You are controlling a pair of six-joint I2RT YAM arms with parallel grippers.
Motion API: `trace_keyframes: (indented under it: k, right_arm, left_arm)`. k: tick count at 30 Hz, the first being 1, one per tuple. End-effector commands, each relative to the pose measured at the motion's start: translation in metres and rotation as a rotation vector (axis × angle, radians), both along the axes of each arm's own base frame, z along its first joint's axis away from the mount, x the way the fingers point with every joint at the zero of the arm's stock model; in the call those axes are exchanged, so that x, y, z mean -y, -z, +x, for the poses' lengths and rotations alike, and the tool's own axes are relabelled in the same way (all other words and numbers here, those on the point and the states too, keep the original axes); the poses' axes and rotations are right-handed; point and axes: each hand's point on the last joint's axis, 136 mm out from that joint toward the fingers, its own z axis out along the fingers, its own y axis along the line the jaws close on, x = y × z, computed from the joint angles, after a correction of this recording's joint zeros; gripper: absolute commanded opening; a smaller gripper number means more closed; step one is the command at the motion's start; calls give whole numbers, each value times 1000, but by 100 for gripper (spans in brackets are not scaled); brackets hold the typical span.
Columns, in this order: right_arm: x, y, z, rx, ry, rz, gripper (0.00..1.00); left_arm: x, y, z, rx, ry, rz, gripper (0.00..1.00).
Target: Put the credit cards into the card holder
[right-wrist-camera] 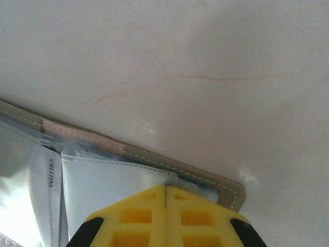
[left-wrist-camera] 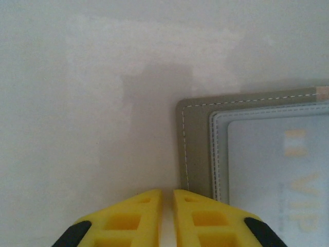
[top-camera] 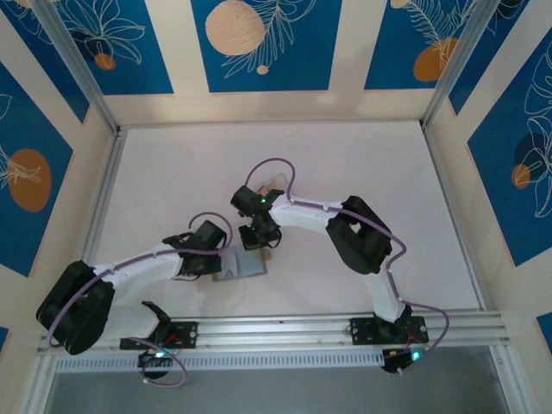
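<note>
The card holder (top-camera: pixel 248 266) lies open on the white table, grey outside and pale blue inside. In the left wrist view its corner (left-wrist-camera: pixel 198 144) shows a clear window over a pale card (left-wrist-camera: pixel 303 190) lettered VIP. My left gripper (left-wrist-camera: pixel 167 193) stands at that corner, jaws almost together with a thin slit, and I see nothing between them. It sits at the holder's left edge (top-camera: pixel 217 261). My right gripper (right-wrist-camera: pixel 165 188) is shut, tips on the corner of a pale-blue pocket (right-wrist-camera: pixel 113 185) just inside the holder's stitched rim (right-wrist-camera: pixel 154 158). It reaches the holder's far side (top-camera: pixel 259 241).
A small tan flat piece (top-camera: pixel 272 183) lies on the table behind my right wrist. White table (top-camera: pixel 172 172) stretches behind and to both sides, bounded by metal rails and patterned walls. A white sleeve with small print (right-wrist-camera: pixel 49 175) sits left of the pocket.
</note>
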Motion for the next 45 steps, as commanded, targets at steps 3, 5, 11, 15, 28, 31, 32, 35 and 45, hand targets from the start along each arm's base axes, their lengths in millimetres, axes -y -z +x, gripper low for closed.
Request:
trace_keyframes:
  k: [3, 5, 11, 15, 28, 31, 32, 35, 45]
  right_arm:
    - [-13, 15, -31, -129, -66, 33, 0]
    - [-22, 12, -36, -169, -76, 92, 0]
    - [-46, -5, -41, -258, -81, 300, 1]
    - [-58, -9, -42, -303, -76, 389, 5]
    - [-63, 2, -35, -320, -48, 387, 22]
    - [-64, 4, -32, -328, -34, 374, 24]
    - [-64, 6, -32, -334, -28, 367, 24]
    - [-62, 12, -29, -352, -4, 348, 24]
    - [-59, 17, -26, -392, 30, 344, 25]
  left_arm:
    - [10, 13, 0, -30, 36, -18, 13]
    - [11, 13, 0, -31, 37, -20, 13]
    - [14, 11, 2, -27, 47, -26, 13]
    - [21, 6, 3, -14, 60, -66, 15]
    - [16, -29, 3, 72, 70, -98, 34]
    - [21, -34, 3, 86, 90, -127, 33]
    - [24, -35, 3, 87, 102, -142, 33]
    - [41, -37, 0, 84, 169, -191, 33]
    - [52, -25, -6, 67, 227, -159, 35]
